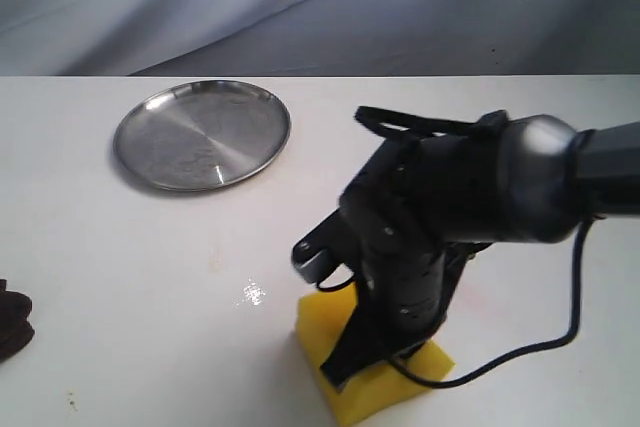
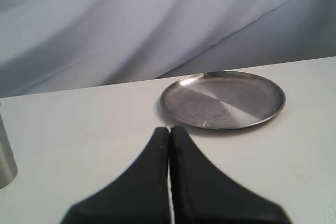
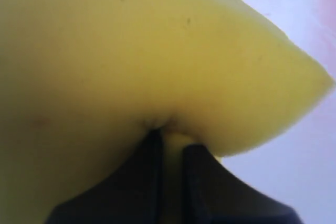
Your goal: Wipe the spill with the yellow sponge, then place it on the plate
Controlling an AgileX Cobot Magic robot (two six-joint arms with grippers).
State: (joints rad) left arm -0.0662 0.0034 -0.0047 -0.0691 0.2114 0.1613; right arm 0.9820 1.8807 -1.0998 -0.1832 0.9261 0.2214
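Observation:
The yellow sponge (image 1: 375, 367) lies on the white table near its front edge, and it fills most of the right wrist view (image 3: 131, 51). My right gripper (image 1: 345, 367) is shut on the sponge, pinching a fold of foam between its black fingers (image 3: 170, 140), with the arm pressing down from above. A small glistening wet smear of the spill (image 1: 251, 294) lies just left of the sponge. The silver plate (image 1: 202, 134) sits at the far left, with nothing on it, and also shows in the left wrist view (image 2: 223, 99). My left gripper (image 2: 169, 129) is shut on nothing, at the table's left edge (image 1: 12, 319).
A grey cloth backdrop hangs behind the table. A black cable (image 1: 520, 347) loops from the right arm down to its gripper. A metal cylinder (image 2: 5, 161) stands near the left gripper. A faint pink streak (image 1: 490, 297) marks the table right of the arm.

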